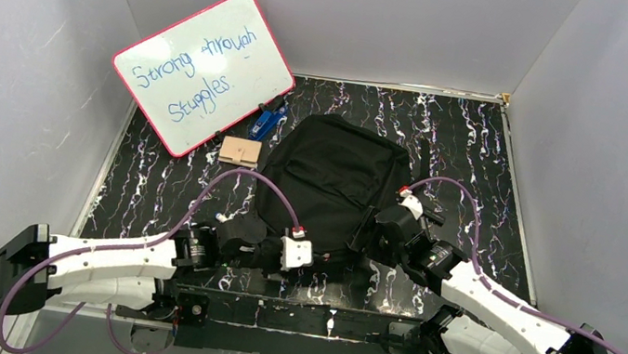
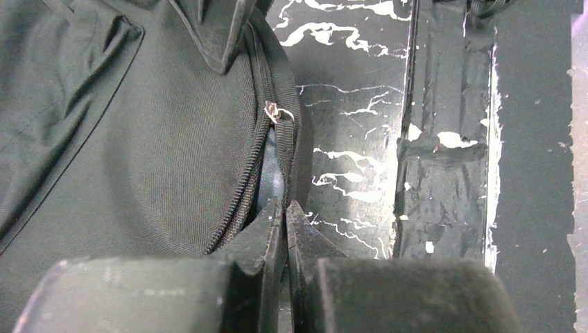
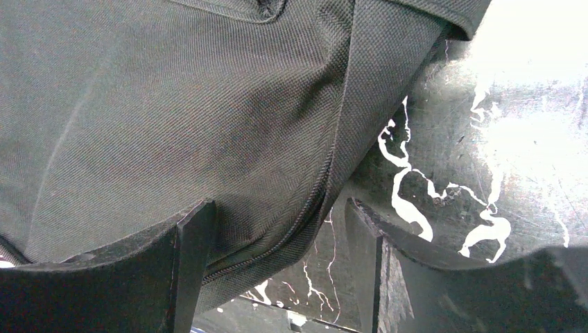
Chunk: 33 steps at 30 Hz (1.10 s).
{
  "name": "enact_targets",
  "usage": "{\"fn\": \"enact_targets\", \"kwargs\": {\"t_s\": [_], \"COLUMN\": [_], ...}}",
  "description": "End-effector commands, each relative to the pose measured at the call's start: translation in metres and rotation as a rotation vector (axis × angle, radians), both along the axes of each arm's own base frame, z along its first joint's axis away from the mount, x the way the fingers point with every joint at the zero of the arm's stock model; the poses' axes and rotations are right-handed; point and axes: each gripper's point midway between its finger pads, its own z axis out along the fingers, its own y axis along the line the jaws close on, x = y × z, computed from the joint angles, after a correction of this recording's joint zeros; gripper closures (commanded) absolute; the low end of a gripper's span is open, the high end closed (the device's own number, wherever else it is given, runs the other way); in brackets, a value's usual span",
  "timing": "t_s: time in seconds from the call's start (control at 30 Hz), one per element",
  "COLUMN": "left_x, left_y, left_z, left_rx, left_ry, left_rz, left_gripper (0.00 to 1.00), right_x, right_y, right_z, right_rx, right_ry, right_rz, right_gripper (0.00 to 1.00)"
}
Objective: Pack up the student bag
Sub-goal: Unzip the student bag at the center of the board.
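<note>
Left gripper is pressed shut, its fingertips touching the zippered edge of the student bag just below a small metal zip pull; whether any fabric is pinched between the tips I cannot tell. Right gripper stands wide, one finger over the black weave and the other over the table; the bag's seamed corner lies between them, gripped by neither.

The bag lies flat at the middle of the table, its near side reaching both wrists close to the near edge. Bare marbled surface shows between the bag and the right edge, and along the far edge behind it; on the left the strip is wider. A pink-framed whiteboard leans at the far left corner, with "Strong through Struggles" written in blue; a small blue object lies just beside its lower edge; a tan wallet or small notebook sits near the bag's far left side, apart from it. The table is black with white veins; plain pale grey walls close it in on the left, far and right sides; purple cables loop over both arms.
</note>
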Motion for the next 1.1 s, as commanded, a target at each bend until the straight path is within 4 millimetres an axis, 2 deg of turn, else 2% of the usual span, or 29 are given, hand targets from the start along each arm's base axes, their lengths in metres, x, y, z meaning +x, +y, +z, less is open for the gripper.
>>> {"fn": "enact_targets", "kwargs": {"t_s": [0.0,0.2,0.53,0.8,1.07], "left_x": [-0.005,-0.007,-0.018,-0.028,-0.042], "left_y": [-0.018,-0.021,-0.020,-0.032,-0.042], "left_z": [0.041,0.046,0.034,0.043,0.043], "left_rx": [-0.117,-0.105,0.077,0.052,0.048], "left_ry": [0.015,0.044,0.228,0.353,0.447], "left_rz": [-0.029,-0.030,-0.001,0.014,-0.036], "left_gripper": [1.00,1.00,1.00,1.00,1.00], "right_x": [0.004,0.003,0.003,0.002,0.001], "right_y": [0.004,0.003,0.001,0.001,-0.001], "right_z": [0.003,-0.001,-0.005,-0.005,-0.006], "right_rx": [0.029,0.019,0.019,0.022,0.023], "right_ry": [-0.017,-0.012,-0.010,-0.010,-0.010], "right_rz": [-0.001,-0.003,-0.007,-0.004,-0.007], "right_gripper": [0.23,0.23,0.23,0.23,0.23]}}
